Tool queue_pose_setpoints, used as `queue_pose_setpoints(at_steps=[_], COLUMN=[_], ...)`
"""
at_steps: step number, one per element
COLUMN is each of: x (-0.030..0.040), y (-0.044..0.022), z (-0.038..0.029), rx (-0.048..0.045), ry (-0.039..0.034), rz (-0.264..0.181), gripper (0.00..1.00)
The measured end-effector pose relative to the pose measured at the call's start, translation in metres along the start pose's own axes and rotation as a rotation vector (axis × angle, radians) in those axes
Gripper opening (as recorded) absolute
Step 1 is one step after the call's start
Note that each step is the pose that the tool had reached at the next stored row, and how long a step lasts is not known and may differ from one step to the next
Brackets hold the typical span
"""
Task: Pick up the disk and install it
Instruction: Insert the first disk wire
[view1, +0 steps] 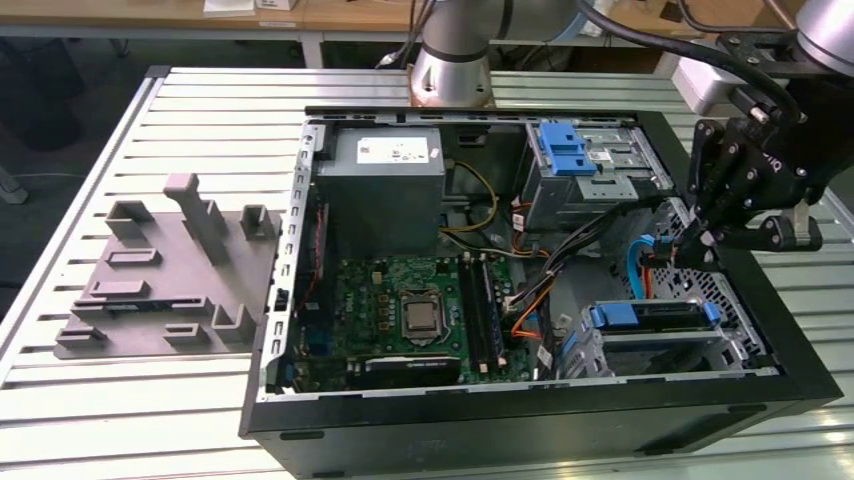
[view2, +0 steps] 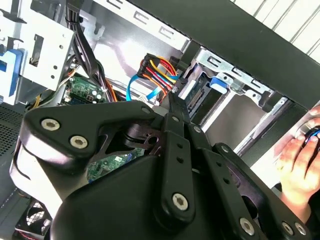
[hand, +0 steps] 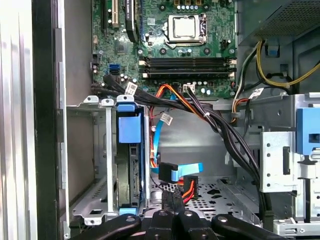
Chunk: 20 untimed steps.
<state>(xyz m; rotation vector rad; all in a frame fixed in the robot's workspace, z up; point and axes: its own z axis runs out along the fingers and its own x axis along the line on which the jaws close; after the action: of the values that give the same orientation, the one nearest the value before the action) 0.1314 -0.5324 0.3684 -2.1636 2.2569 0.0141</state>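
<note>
In the exterior view, the flat silver-grey metal disk with blue plastic rails (view1: 649, 316) sits in the silver metal drive cage (view1: 737, 320) at the case's near corner, with its long axis running across the picture. Just to the exterior view's right and higher, the black two-fingered gripper (view1: 699, 238) hangs with its fingers pressed together on nothing visible. The disk therefore lies below it and nearer the camera.

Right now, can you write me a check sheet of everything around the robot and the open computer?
Surface: ribbed metal table, open computer case on it.
Job's things: disk sits in a metal bay inside the case.
Clutter: grey plastic holder at the exterior view's left of the case.
Grippers: gripper shut, tips near the wire plugs.
Cables: black, orange and blue wires loose inside the case.
Surroundings: a person's hand beside the case; desks behind.
</note>
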Motion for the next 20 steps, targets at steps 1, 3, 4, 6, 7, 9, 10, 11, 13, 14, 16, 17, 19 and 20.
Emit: queue_pose_setpoints(at_steps=[1, 3, 4, 6, 7, 9, 10, 11, 13, 14, 16, 17, 19, 20], x=[0.0000, -0.0002, -0.0007, -0.0018, -0.0024, -0.0036, -0.0041, -0.0045, -0.0052, -0.0054, -0.0058, -0.0061, -0.0068, -0.0071], y=[0.0000, 0.0000, 0.0000, 0.0000, 0.0001, 0.0002, 0.0002, 0.0002, 0.0002, 0.0002, 0.0003, 0.0003, 0.0003, 0.0003], z=[0.0000, -0.0001, -0.0001, 0.0001, 0.0002, 0.0006, 0.0007, 0.0009, 0.0016, 0.0022, 0.0033, 0.0038, 0.0049, 0.0053], rx=[0.0000, 0.0000, 0.0007, 0.0036, 0.0049, 0.0055, 0.0057, 0.0058, 0.0062, 0.0067, 0.0079, 0.0083, 0.0090, 0.0094], ry=[0.0001, 0.0012, 0.0093, 0.0350, 0.0429, 0.0445, 0.0447, 0.0447, 0.0448, 0.0449, 0.0465, 0.0471, 0.0480, 0.0484], rz=[0.000, 0.000, 0.000, 0.000, 0.000, 0.000, 0.000, 0.000, 0.000, 0.000, 0.000, 0.000, 0.000, 0.000], gripper=[0.11, 0.11, 0.11, 0.11, 0.11, 0.17, 0.18, 0.18, 0.25, 0.25, 0.25, 0.25, 0.26, 0.32])
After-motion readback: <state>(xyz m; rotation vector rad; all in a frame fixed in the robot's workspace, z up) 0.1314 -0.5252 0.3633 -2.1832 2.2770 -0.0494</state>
